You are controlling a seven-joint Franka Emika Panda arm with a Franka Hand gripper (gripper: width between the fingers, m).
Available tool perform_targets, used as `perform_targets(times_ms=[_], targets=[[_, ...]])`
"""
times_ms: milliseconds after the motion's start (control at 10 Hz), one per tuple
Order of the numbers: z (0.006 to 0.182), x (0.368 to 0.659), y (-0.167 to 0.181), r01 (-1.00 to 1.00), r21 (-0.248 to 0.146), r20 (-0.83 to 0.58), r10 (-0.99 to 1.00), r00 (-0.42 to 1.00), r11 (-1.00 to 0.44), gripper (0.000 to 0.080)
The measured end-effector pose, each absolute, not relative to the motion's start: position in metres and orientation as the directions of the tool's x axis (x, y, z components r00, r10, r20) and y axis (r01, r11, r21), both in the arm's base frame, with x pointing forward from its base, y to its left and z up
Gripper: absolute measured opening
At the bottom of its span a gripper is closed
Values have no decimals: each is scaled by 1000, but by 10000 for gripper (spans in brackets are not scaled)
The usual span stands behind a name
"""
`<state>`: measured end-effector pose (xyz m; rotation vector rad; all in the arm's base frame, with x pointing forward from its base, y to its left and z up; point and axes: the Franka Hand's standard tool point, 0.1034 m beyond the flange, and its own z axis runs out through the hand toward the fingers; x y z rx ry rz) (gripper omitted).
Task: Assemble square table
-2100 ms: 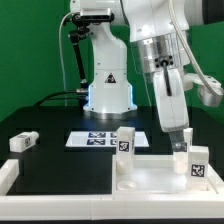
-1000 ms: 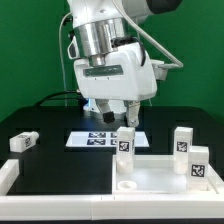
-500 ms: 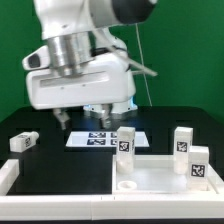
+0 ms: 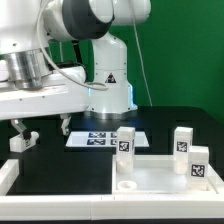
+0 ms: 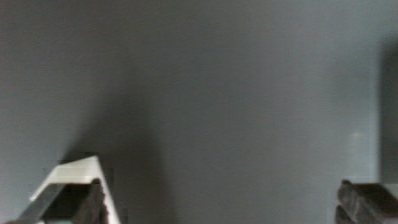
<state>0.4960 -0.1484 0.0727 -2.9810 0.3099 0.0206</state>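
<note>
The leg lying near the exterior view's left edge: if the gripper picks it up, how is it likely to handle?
The leg looks like a stiff, blocky plastic piece, so it probably won't flex. Lying on a flat side, it seems unlikely to roll. Its smooth white faces may be somewhat slippery between the fingers of the open gripper above it.

The square table top (image 4: 160, 172), a white plastic slab with a raised rim and a round hole near its front corner, lies flat at the exterior view's lower right. Three short white blocky legs, each with a black-and-white tag, stand upright on it: one leg (image 4: 125, 141) at its far left corner, a second leg (image 4: 182, 139) at its far right corner, and a third leg (image 4: 198, 163) at its right side. A fourth leg (image 4: 24, 142) lies on its side on the black table, well apart at the exterior view's left.
</note>
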Motion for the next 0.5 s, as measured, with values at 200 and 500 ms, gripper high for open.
perform_targets(times_ms=[200, 500], targets=[[68, 486, -146, -200, -156, -119, -183, 976, -967, 649], [38, 426, -200, -175, -85, -483, -113, 868, -981, 649]])
